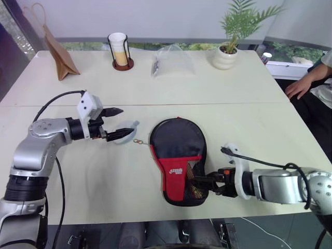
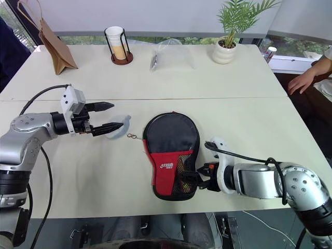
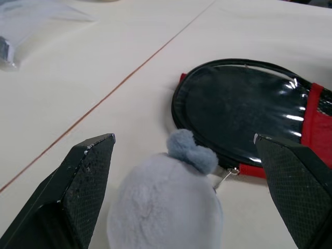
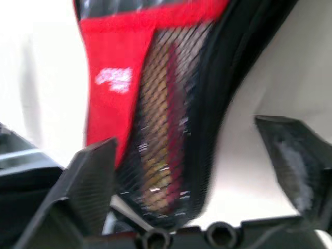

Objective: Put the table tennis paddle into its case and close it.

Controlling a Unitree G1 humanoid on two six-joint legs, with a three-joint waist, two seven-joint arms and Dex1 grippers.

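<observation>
Right now your right claw (image 1: 198, 182) stands wide at the handle end of the case (image 1: 179, 158), gripping nothing; the table tennis paddle (image 4: 158, 155) shows through its mesh pocket. Farther off, your left claw (image 1: 117, 122) gapes beside a grey pompom (image 3: 166, 207).

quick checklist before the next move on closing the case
1. Paddle inside case: ok, wood handle shows through the mesh.
2. Case flat on table: ok.
3. Zip fully shut: cannot tell.
4. Left gripper open: ok, with grey pom-pom charm between its fingers.
5. Right gripper open: ok, at the handle end.
6. Person's hand away from case: ok.
</observation>
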